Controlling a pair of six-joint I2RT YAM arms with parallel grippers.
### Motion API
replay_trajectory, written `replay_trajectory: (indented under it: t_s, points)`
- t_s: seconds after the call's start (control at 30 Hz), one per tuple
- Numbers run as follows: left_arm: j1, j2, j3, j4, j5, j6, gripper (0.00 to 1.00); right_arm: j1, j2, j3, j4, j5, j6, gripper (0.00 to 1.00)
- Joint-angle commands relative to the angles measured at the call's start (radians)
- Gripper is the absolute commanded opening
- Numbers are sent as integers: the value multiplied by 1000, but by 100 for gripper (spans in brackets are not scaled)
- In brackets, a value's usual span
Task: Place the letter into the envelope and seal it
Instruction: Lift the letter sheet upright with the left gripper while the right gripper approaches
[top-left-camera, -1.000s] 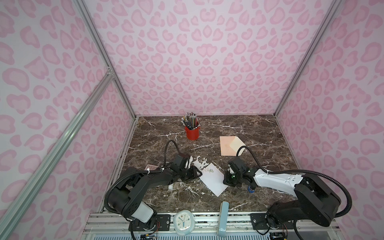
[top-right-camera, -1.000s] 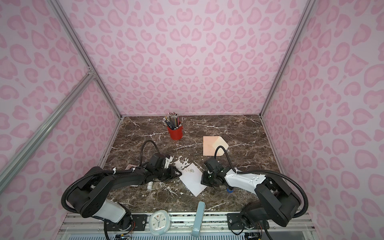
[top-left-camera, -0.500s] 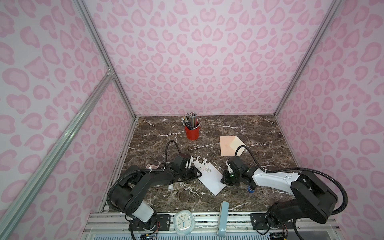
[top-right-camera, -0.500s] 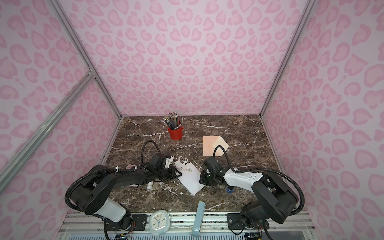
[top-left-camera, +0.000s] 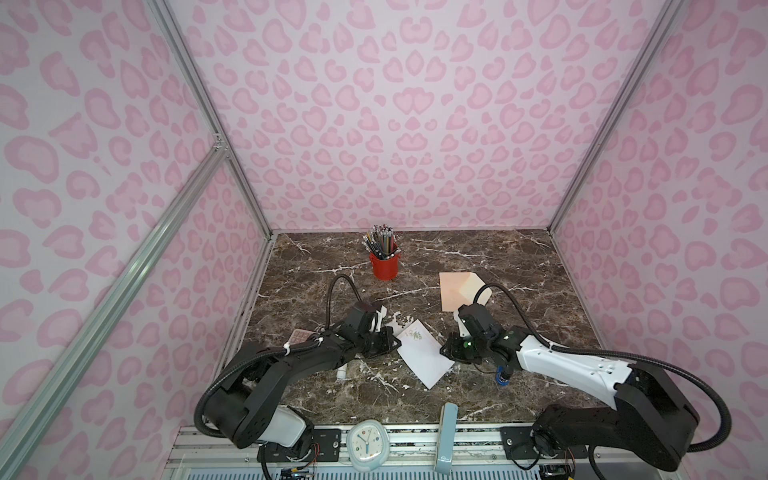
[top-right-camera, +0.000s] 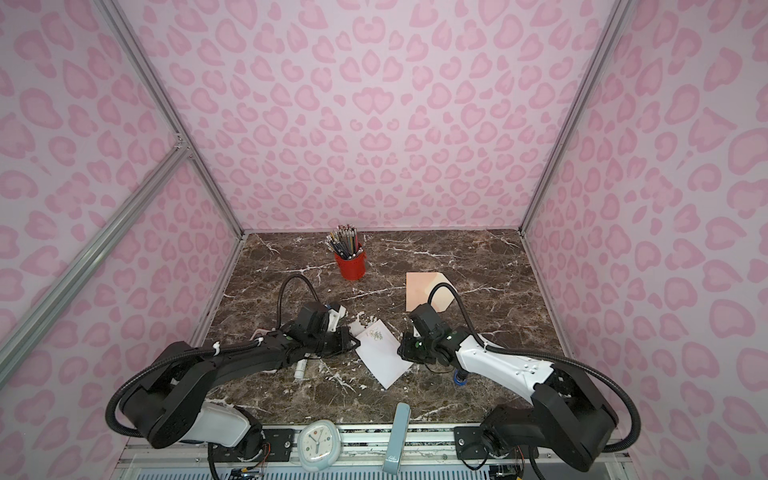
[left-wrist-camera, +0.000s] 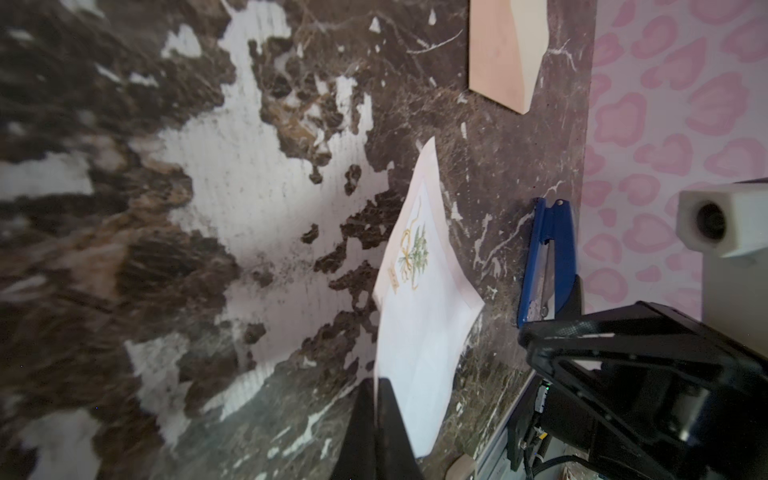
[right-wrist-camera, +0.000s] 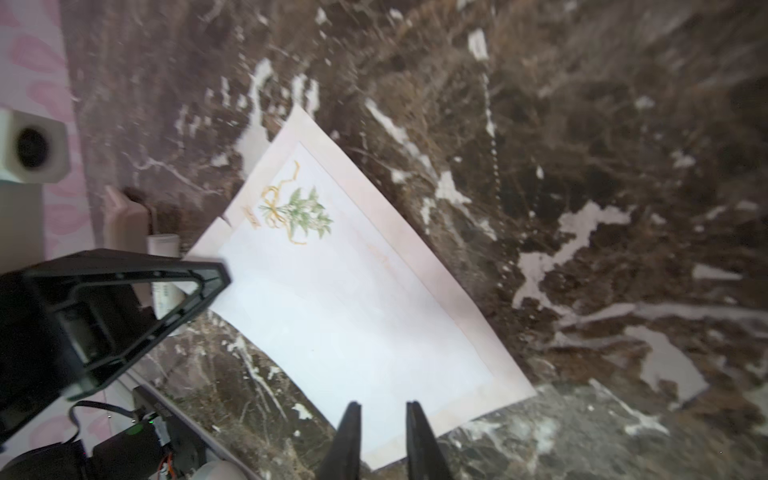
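Note:
The letter (top-left-camera: 424, 351) (top-right-camera: 384, 353), a white sheet with a small green plant drawing, lies askew on the marble between both arms. My left gripper (left-wrist-camera: 377, 380) (top-left-camera: 397, 343) is shut on the letter's (left-wrist-camera: 419, 307) left edge, pinching the thin paper. Opposite it, my right gripper (right-wrist-camera: 383, 405) (top-left-camera: 444, 351) is open at the letter's (right-wrist-camera: 353, 299) right edge, its fingers apart over the paper. The peach-pink envelope (top-left-camera: 457, 291) (top-right-camera: 419, 289) (left-wrist-camera: 498, 54) lies flat farther back on the right, its paler flap pointing right, partly behind the right arm's cable.
A red cup of pencils (top-left-camera: 384, 264) stands at the back centre. A white glue stick (top-left-camera: 341, 372) and a pink calculator (top-left-camera: 301, 336) lie by the left arm. A blue stapler (left-wrist-camera: 548, 257) sits under the right arm. A clock (top-left-camera: 365, 444) and a pale blue case (top-left-camera: 445, 436) rest at the front edge.
My left gripper has closed on the letter's left edge. My right gripper, shut before, has opened at the right edge. The letter has shifted slightly.

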Motion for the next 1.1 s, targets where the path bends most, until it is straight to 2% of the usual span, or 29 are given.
replay_trajectory:
  t_s: [0.0, 0.1, 0.2, 0.33, 0.43, 0.53, 0.67, 0.83, 1.07]
  points:
    - [0, -109, 31, -79, -69, 35, 4, 2, -96, 26, -45, 49, -23, 43]
    - [0, -256, 71, -163, -130, 43, 4, 2, -217, 32, -34, 76, -16, 53]
    - [1, -396, 108, -214, -177, 27, 4, 2, -326, 0, 17, 96, 11, 58]
    - [-1, -536, 143, -254, -211, -12, 4, 4, -488, -132, 213, 115, 62, 63]
    - [-3, -604, 155, -266, -223, -28, 4, 8, -600, -261, 404, 153, 116, 66]
    - [-4, -642, 161, -272, -226, -36, 4, 10, -671, -339, 520, 178, 137, 68]
    - [-7, -679, 132, -213, -226, -49, 4, 11, -659, -350, 579, 158, 152, 70]
    - [-11, -706, 75, -65, -214, -91, 4, 11, -541, -316, 653, 107, 187, 73]
    - [-17, -708, 64, 11, -215, -101, 4, 12, -379, -271, 729, 54, 227, 79]
